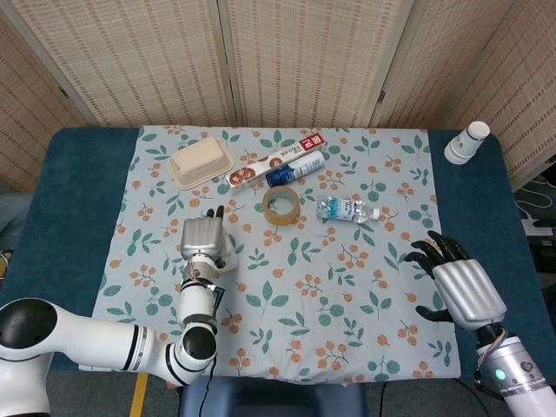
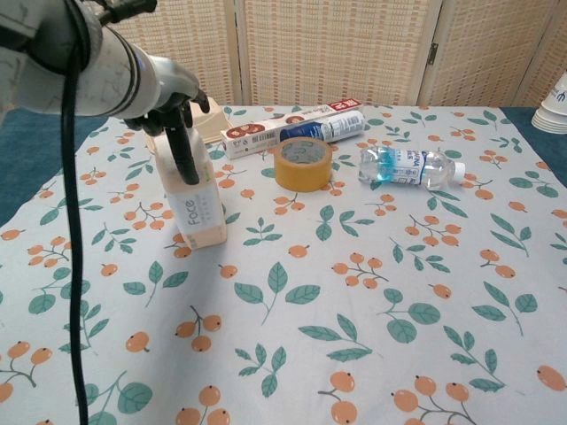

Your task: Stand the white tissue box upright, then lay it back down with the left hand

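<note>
The left hand (image 2: pixel 168 93) grips the top of the white tissue box (image 2: pixel 190 199), dark fingers (image 2: pixel 184 150) running down its front face. The box stands upright on the floral cloth (image 2: pixel 354 292), toward the counter's left side, just in front of a beige lidded container (image 1: pixel 201 163). A roll of brown tape (image 2: pixel 303 163) sits near the box's right; behind it lie a long red-and-white carton (image 2: pixel 288 124) and a blue can (image 2: pixel 323 128). A clear water bottle (image 2: pixel 409 167) lies to the right of the tape. The right hand (image 1: pixel 459 285) hovers released, fingers spread, near the counter's right edge. Stacked paper cups (image 1: pixel 466 142) stand at the far right corner.
</note>
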{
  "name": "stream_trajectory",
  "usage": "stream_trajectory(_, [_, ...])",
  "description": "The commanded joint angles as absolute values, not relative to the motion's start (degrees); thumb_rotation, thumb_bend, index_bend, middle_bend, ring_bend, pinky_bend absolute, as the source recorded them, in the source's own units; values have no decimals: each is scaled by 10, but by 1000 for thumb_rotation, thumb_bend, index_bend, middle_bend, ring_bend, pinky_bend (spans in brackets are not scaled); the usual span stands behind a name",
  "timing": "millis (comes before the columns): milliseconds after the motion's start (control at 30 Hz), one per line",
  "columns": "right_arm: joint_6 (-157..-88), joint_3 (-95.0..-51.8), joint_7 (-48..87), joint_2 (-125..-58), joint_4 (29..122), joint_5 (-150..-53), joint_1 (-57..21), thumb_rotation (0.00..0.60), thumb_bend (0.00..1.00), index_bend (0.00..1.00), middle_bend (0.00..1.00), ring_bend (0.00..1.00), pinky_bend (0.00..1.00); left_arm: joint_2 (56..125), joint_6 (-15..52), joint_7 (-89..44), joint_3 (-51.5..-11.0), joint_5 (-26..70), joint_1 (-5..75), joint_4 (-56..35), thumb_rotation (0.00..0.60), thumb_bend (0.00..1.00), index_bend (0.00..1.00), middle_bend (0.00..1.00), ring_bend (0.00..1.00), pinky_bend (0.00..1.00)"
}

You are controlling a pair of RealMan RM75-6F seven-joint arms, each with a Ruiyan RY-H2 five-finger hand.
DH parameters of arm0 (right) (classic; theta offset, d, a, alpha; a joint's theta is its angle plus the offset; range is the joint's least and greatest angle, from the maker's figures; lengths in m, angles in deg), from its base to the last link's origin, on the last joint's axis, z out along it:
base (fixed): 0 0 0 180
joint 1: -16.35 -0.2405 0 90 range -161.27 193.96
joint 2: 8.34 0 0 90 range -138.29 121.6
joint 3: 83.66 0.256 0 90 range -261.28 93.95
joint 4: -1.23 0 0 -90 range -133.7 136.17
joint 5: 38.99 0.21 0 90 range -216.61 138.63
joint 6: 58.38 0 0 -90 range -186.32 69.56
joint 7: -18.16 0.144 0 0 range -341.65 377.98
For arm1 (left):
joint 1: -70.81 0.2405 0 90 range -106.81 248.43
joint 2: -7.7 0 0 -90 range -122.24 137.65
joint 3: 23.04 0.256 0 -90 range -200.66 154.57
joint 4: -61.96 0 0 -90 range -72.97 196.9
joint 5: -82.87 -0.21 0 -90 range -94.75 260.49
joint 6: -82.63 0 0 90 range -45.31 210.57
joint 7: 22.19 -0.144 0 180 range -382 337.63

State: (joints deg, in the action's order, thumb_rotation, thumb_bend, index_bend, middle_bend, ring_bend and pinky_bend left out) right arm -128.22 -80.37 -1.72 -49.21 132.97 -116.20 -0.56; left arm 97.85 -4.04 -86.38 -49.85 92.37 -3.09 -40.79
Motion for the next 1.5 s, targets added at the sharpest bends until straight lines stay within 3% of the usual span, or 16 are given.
stream_trajectory(33, [-1281,-803,-18,-493,1329,-1160,-6,600,74,299,153,0,108,982,-38,-865,-498,921,-27,-402,600,135,0,114,924,1000])
stream_trajectory(367, [-1274,-802,-28,-499,1326,-1147,-11,600,74,300,153,0,109,989,-25,-878,-501,916,-16,-382,600,135,0,139,931,1000])
stream_trajectory(600, [-1272,-801,-31,-502,1322,-1138,-13,600,74,300,153,0,109,996,-19,-882,-493,900,-8,-371,600,143,7,232,940,1000])
stream_trajectory(933, [-1273,-801,-33,-502,1324,-1137,-14,600,74,301,153,0,109,996,-25,-900,-489,889,-2,-376,600,195,302,426,965,1000])
stream_trajectory(1167, [-1274,-801,-33,-503,1323,-1137,-13,600,74,301,154,0,109,986,-29,-899,-495,871,3,-390,600,211,348,516,971,1000])
stream_trajectory(1367, [-1272,-802,-35,-504,1322,-1137,-14,600,74,301,153,0,109,962,-13,-836,-513,814,30,-430,600,210,350,521,979,1000])
stream_trajectory(1500, [-1274,-802,-37,-505,1323,-1138,-14,600,74,301,153,0,109,944,27,-702,-500,687,92,-461,600,204,349,525,983,1000])
